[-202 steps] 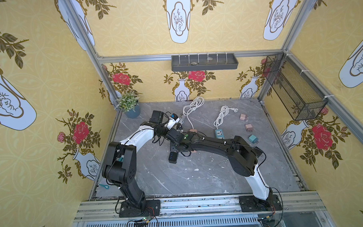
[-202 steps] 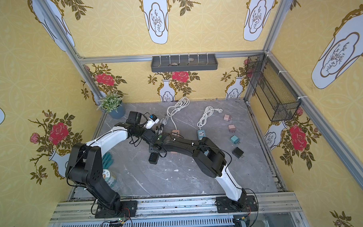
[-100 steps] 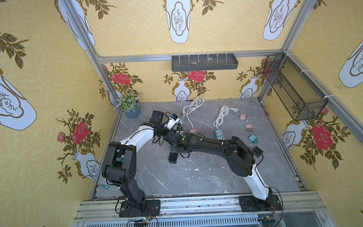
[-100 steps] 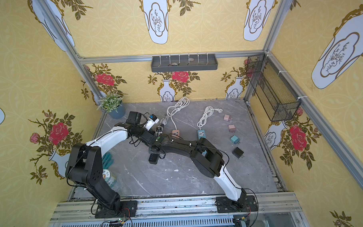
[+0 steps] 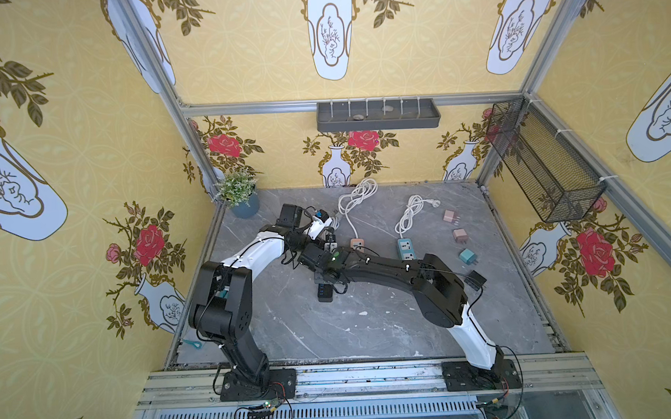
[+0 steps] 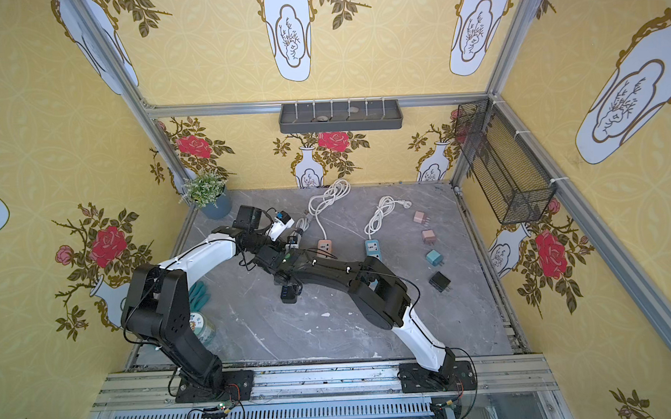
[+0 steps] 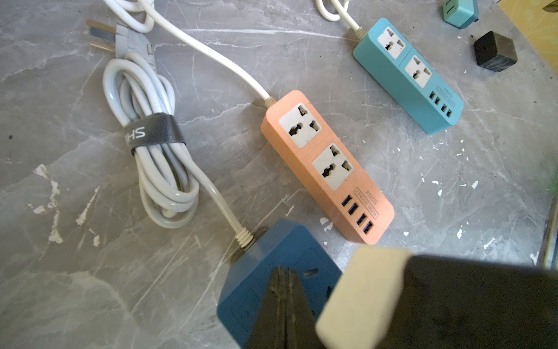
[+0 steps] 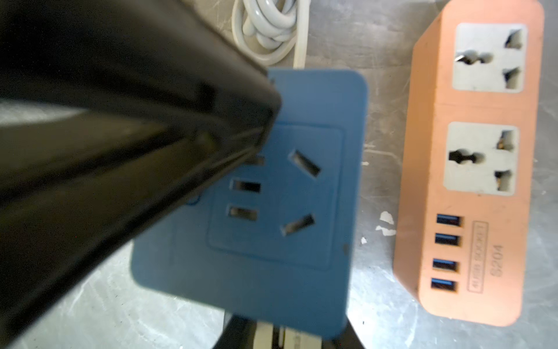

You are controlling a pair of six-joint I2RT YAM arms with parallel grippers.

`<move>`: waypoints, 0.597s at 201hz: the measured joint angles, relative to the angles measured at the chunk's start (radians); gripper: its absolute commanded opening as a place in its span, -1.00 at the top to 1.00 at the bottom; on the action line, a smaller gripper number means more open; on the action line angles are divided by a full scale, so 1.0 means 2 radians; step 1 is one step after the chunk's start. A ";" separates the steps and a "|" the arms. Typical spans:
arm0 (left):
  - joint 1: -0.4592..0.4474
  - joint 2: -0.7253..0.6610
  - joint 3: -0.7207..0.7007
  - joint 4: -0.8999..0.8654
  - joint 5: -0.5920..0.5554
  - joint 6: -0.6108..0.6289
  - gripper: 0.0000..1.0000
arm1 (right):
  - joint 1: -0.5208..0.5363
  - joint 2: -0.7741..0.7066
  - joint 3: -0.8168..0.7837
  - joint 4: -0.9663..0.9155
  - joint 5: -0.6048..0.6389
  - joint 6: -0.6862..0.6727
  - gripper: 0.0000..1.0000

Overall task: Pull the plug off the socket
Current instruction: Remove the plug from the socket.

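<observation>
The black socket lies on the grey table, its grey cable running to a strapped bundle. My left gripper is shut and empty, its tips resting on the plug's top face. The dark blue plug stands in the socket under those tips. My right gripper is shut on the plug, its black fingers either side. The plug's face fills the right wrist view, and the left gripper's black body covers part of it. In both top views the two grippers meet over the socket.
An orange power strip lies right beside the socket, a teal one further off. Pink, teal and black adapters sit on the right. A potted plant stands at the back left corner.
My right gripper's jaws have closed on the plug. The right arm has shifted slightly to the left. The left arm has not moved.
</observation>
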 measured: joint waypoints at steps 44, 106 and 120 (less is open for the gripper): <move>0.001 0.001 0.000 -0.002 0.000 0.000 1.00 | 0.005 0.018 0.027 -0.028 0.017 0.006 0.53; 0.002 0.002 0.001 -0.002 0.002 0.004 1.00 | 0.009 0.045 0.069 -0.074 0.045 0.007 0.55; 0.003 0.002 0.001 -0.002 0.003 0.006 1.00 | 0.009 0.046 0.071 -0.075 0.049 0.006 0.56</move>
